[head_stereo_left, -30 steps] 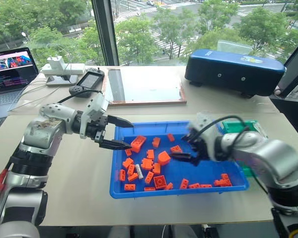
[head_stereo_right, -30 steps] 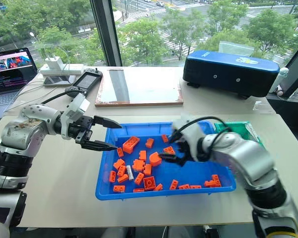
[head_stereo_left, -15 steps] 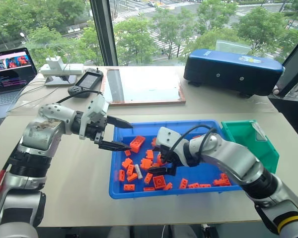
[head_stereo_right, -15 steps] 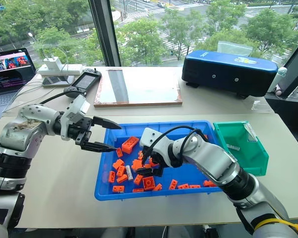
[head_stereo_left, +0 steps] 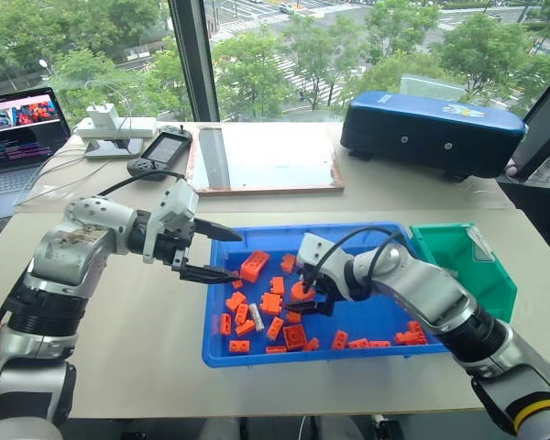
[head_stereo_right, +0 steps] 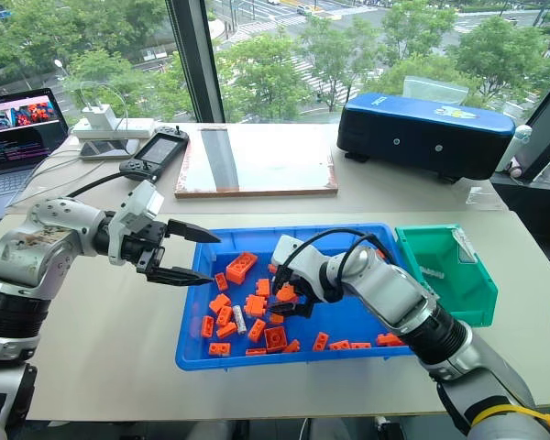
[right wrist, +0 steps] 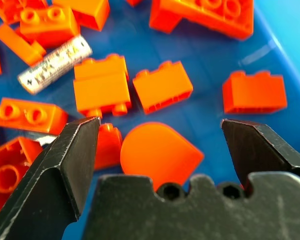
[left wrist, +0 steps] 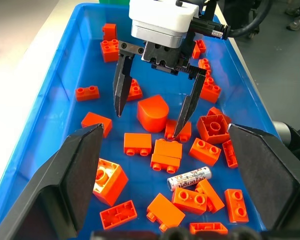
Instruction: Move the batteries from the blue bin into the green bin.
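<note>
Right gripper, previously near the green bin, hangs unclenched over bricks in the blue bin, holding nothing; judged next: shift onto 1 battery nearby; left gripper open, idle.

Silver-grey arms with scuffed shells, black joints, looped black cables; each tool white-housed with two black tapered fingers.

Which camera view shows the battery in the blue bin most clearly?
The left wrist view: the battery lies whole, its label visible. The right wrist view also shows it whole; both eye views show a tiny silver sliver.
</note>
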`<state>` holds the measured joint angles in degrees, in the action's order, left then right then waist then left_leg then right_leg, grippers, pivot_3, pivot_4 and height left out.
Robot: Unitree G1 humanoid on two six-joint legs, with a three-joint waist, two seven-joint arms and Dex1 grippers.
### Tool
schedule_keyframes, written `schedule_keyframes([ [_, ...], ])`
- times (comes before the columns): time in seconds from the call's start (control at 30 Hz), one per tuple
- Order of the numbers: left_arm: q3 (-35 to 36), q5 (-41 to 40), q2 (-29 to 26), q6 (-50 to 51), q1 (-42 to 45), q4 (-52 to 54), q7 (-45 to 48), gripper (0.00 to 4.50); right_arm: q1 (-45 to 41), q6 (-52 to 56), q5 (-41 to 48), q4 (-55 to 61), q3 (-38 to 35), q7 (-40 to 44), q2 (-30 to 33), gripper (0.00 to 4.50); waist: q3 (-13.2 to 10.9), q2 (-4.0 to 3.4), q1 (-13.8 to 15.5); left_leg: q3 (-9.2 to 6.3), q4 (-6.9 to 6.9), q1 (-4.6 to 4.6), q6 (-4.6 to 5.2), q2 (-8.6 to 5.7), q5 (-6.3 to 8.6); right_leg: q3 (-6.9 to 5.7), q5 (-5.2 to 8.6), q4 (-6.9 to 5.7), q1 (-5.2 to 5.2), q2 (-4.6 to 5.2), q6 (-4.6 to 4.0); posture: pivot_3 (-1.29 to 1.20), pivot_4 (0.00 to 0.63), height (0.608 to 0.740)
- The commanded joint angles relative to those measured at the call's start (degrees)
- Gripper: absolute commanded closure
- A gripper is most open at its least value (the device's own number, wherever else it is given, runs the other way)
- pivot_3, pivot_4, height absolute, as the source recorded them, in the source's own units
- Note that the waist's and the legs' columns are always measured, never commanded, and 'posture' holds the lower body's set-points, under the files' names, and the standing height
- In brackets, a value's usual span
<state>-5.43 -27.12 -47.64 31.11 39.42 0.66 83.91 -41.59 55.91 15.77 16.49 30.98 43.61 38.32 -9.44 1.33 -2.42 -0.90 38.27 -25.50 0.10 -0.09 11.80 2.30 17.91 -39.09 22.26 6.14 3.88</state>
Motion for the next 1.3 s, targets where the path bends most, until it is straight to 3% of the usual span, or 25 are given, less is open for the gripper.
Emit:
schedule_keyframes([
  [0.03,1.4,-0.6,-0.5,-0.6,0.9,0.7,-0.1,0.23,0.0,1.2,-4.1,-1.3,-2.8,-3.1,1.7,0.02,0.0,0.0,0.1,0.0,0.0,0.0,0.0,0.0,0.0,0.0,0.0,0.0,0.0,0.0,0.0,0.0,0.15,0.74],
  [0.17,1.1,0.2,0.0,-1.9,1.0,0.1,-0.4,0.23,0.2,2.4,-3.8,-0.8,-5.1,-3.3,1.5,0.02,0.0,0.0,0.1,0.01,0.0,0.0,0.0,0.0,0.0,0.01,0.0,0.01,0.0,0.0,0.0,0.0,0.15,0.74],
  [0.27,0.8,0.5,0.3,-2.5,1.3,-0.5,-0.5,0.23,0.7,3.8,-2.2,0.2,-6.7,-2.5,0.3,0.75,0.0,0.0,0.0,0.01,0.0,0.0,0.0,0.0,0.0,0.0,0.0,0.01,0.01,0.0,0.0,0.0,0.15,0.74],
  [0.4,0.6,0.5,0.5,-2.5,1.6,-0.7,-0.5,0.23,0.8,4.5,-3.1,0.5,-7.4,-3.0,0.1,2.18,0.0,0.0,0.0,0.01,-0.01,0.0,0.0,0.0,0.0,0.0,0.0,0.0,0.01,0.0,0.0,0.0,0.15,0.74],
  [0.6,0.6,0.6,0.6,-2.4,1.7,-0.9,-0.4,0.23,-0.1,6.0,-4.7,2.1,-9.1,-2.8,5.0,4.11,0.0,0.0,0.3,0.01,-0.01,-0.01,0.0,-0.02,0.0,0.01,0.0,0.02,-0.01,0.01,0.0,0.0,0.15,0.74],
  [0.73,0.5,0.6,0.6,-2.4,1.7,-1.1,-0.3,0.23,-2.8,10.9,-0.2,6.3,-13.6,-1.3,4.3,4.11,0.0,0.0,0.0,0.04,-0.01,-0.01,0.0,-0.01,0.0,0.03,0.0,0.04,0.04,0.01,0.0,0.0,0.15,0.74],
  [0.83,0.5,0.6,0.7,-2.4,1.8,-1.3,-0.3,0.23,-3.1,13.5,4.1,8.3,-16.1,-1.2,-0.8,4.11,0.0,0.0,-0.3,0.02,-0.05,0.01,0.0,0.04,0.0,0.03,0.0,0.01,0.05,-0.04,0.0,0.0,0.15,0.74],
  [0.97,0.6,0.6,0.7,-2.5,1.9,-1.3,-0.2,0.23,-1.9,15.2,7.7,10.1,-15.3,-1.6,-7.1,3.1,0.0,0.0,-0.1,-0.02,-0.06,0.02,0.0,0.04,0.0,0.02,0.0,-0.03,0.02,-0.06,0.0,0.0,0.15,0.74],
  [1.03,0.6,0.6,0.6,-2.5,2.0,-1.3,-0.2,0.23,-0.9,14.3,8.0,9.4,-14.4,-2.5,-9.5,2.38,0.0,0.0,0.0,-0.02,-0.05,0.01,0.0,0.02,0.0,0.03,0.0,-0.06,0.0,-0.04,0.0,0.0,0.15,0.74],
  [1.27,0.7,0.6,-0.1,-2.4,1.6,-1.0,-0.3,0.23,0.4,8.4,5.9,5.6,-7.7,-2.5,-11.3,0.01,0.0,0.0,0.0,-0.04,-0.03,0.0,0.0,-0.01,0.0,-0.01,0.0,-0.04,0.0,-0.01,0.0,0.0,0.15,0.74],
  [1.3,0.8,0.6,-0.2,-2.4,1.4,-0.8,-0.3,0.23,0.3,7.6,5.0,4.9,-6.2,-2.5,-11.0,0.01,0.0,0.0,0.0,-0.05,-0.04,0.01,0.0,-0.01,0.0,-0.01,0.0,-0.05,0.01,-0.02,0.0,0.0,0.15,0.74],
])
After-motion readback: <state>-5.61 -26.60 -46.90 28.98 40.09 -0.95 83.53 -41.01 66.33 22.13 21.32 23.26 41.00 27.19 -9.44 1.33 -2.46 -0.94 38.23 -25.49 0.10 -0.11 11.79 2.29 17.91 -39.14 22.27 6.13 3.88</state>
